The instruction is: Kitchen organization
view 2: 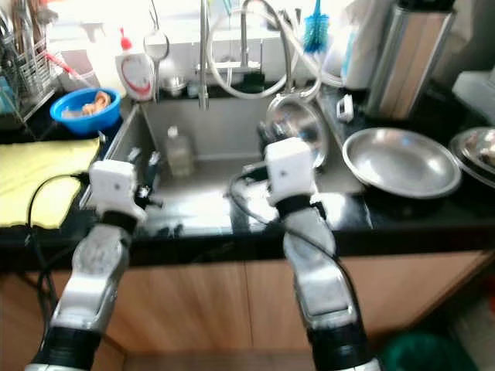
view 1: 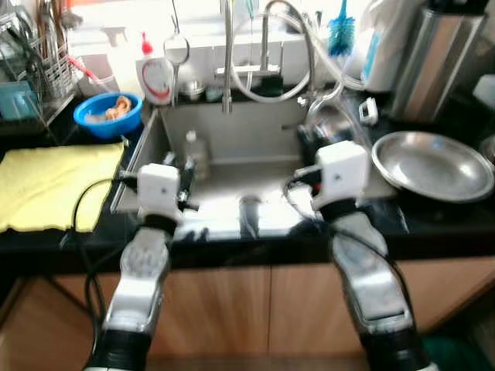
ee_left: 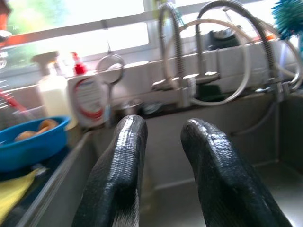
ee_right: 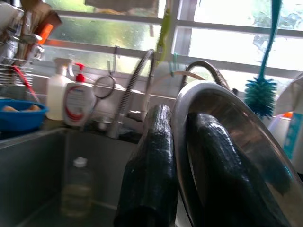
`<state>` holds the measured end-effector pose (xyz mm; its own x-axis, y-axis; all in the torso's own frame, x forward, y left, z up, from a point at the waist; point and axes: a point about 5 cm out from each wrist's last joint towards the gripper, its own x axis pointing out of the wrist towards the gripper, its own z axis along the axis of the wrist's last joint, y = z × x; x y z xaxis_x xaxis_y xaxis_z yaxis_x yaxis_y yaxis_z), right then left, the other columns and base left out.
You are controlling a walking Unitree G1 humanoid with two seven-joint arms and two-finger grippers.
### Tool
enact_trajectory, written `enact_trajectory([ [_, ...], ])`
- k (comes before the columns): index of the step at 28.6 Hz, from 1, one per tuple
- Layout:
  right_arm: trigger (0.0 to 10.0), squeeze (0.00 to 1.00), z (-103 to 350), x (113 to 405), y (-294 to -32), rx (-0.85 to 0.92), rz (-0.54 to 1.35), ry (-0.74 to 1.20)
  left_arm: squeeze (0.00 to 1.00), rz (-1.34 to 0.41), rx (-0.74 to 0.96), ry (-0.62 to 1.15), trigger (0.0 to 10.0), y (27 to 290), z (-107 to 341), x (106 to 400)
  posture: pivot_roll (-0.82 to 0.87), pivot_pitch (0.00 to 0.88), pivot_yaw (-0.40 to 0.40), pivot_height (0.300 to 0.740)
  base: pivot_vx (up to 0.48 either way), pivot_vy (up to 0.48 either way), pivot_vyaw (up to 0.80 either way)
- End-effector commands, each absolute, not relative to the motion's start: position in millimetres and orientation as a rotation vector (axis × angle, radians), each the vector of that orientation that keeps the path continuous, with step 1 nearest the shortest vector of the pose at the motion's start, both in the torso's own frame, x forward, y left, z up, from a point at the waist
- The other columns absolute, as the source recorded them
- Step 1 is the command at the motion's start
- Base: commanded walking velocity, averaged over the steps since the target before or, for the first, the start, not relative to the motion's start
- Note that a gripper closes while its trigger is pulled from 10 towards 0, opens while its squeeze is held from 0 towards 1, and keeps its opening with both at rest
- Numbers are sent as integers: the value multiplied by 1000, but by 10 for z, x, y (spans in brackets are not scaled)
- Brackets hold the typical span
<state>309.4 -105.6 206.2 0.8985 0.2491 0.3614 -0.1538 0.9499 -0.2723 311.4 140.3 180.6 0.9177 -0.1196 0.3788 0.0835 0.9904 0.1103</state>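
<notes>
Sink (view 1: 232,182) basin lies straight ahead, set into the dark bench (view 1: 433,216), its near rim running just under both wrists and its far wall rising to the faucets (view 1: 263,54) and looped hoses. Open room in the basin is mostly at its middle and left, where a small clear bottle (view 1: 195,153) stands near the far wall. Right gripper (ee_right: 182,156) reaches over the right half of the basin with its jaws clamped on the rim of a round steel plate (view 2: 298,127), 1 finger on each face, the plate held on edge and tilted near the basin's right wall. Left gripper (ee_left: 163,165) hovers over the left part of the basin, its jaws parted and holding nothing. On the bench right of the sink sits a wide steel dish (view 1: 431,164), with a tall steel canister (view 1: 433,58) behind it. Left of the sink a yellow cloth (view 1: 54,185) covers the bench, and beyond it stand a blue bowl (view 1: 108,114), a soap bottle (view 1: 157,76) and a utensil rack (view 1: 35,66).
</notes>
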Motion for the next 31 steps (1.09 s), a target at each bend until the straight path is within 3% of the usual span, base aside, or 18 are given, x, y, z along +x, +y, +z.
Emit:
enact_trajectory([
  [1, 10000, 0, 2082, 3100, -1113, -245, 197, -404, 0, -121, 93, -420, 10000, 1336, 1866, 3113, -96, 0, 49, 740, 322, 0, 0],
  [11, 10000, 0, 2058, 3111, -1084, -216, 228, -369, 0, -122, 91, -425, 10000, 1337, 1872, 3114, -95, 0, 47, 740, 32, 0, 0],
  [24, 10000, 0, 1881, 3088, -847, -335, 491, -202, 0, -127, 92, -418, 10000, 1326, 1858, 3110, -97, 0, 45, 740, 0, 0, 0],
  [31, 10000, 0, 1696, 3151, -938, -336, 428, -49, 0, -132, 92, -409, 10000, 1320, 1841, 3102, -95, 0, 44, 740, 0, 0, 0],
])
